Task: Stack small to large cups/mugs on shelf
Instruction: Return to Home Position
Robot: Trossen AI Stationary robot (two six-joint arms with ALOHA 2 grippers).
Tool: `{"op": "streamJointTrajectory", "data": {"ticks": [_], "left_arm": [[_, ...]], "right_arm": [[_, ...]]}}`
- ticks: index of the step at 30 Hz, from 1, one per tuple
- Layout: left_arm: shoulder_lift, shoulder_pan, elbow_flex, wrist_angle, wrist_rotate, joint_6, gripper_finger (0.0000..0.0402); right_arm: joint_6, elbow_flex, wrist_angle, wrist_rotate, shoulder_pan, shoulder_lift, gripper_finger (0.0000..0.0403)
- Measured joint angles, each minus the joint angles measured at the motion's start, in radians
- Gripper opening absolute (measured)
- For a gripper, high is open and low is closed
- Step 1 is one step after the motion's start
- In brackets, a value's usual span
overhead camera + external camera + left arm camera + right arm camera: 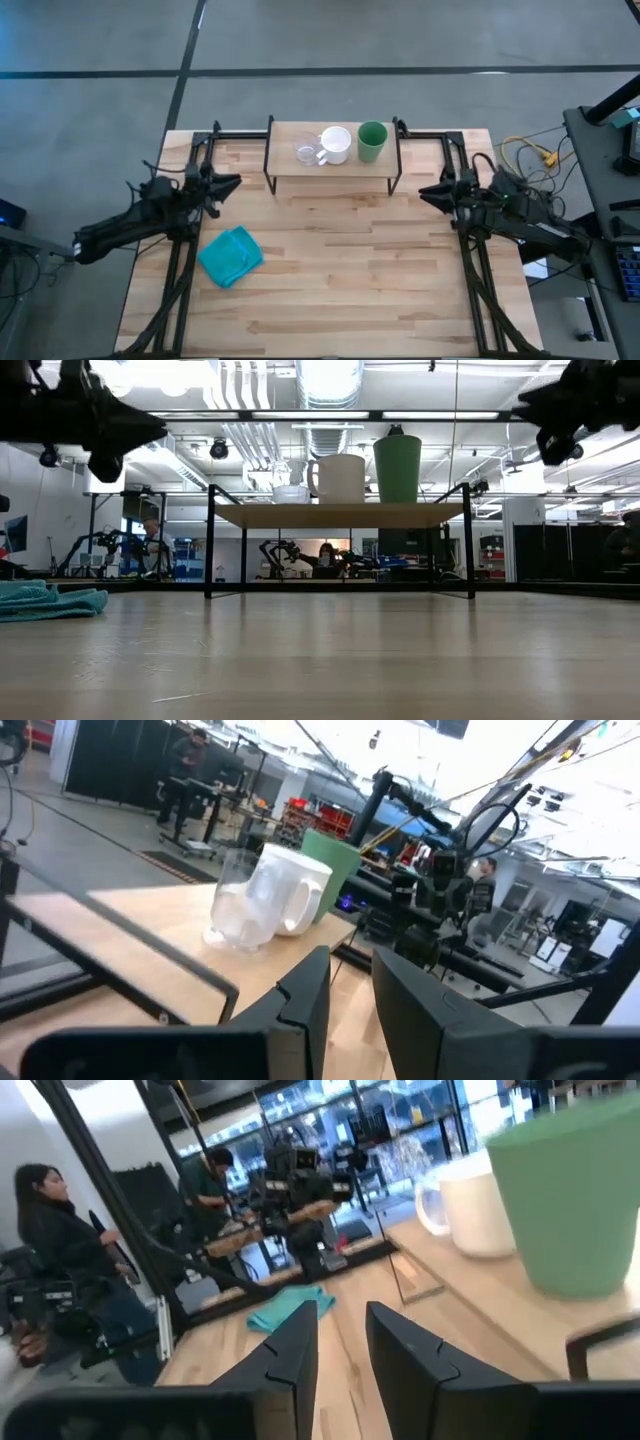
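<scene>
Three vessels stand in a row on the shelf (333, 165), each on its base: the clear glass cup (306, 153) at the left, the white mug (336, 144) in the middle, the green cup (371, 141) at the right. The low view shows the glass cup (290, 493), white mug (339, 478) and green cup (397, 468) upright on the board. My left gripper (232, 183) hovers left of the shelf, open and empty. My right gripper (426, 193) hovers right of the shelf, open and empty. The left wrist view shows the glass cup (238, 902) and mug (287, 895) ahead.
A crumpled teal cloth (231, 256) lies on the tabletop near the left arm. The shelf's thin black legs (209, 540) stand at the table's far side. Bare wooden tabletop (350, 280) spreads between the arms and toward the near edge. People show in the room beyond.
</scene>
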Motion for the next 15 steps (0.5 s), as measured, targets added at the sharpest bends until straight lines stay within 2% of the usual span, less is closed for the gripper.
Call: {"op": "streamJointTrajectory", "data": {"ticks": [9,15], "left_arm": [[-0.001,0.000,-0.146,0.160,0.000,-0.033,0.0066],[0.001,0.000,-0.161,0.175,0.001,-0.033,0.0066]], "right_arm": [[0.040,-0.130,0.083,-0.001,0.000,-0.006,0.0072],[0.054,-0.174,0.091,-0.002,0.000,-0.012,0.0071]]}}
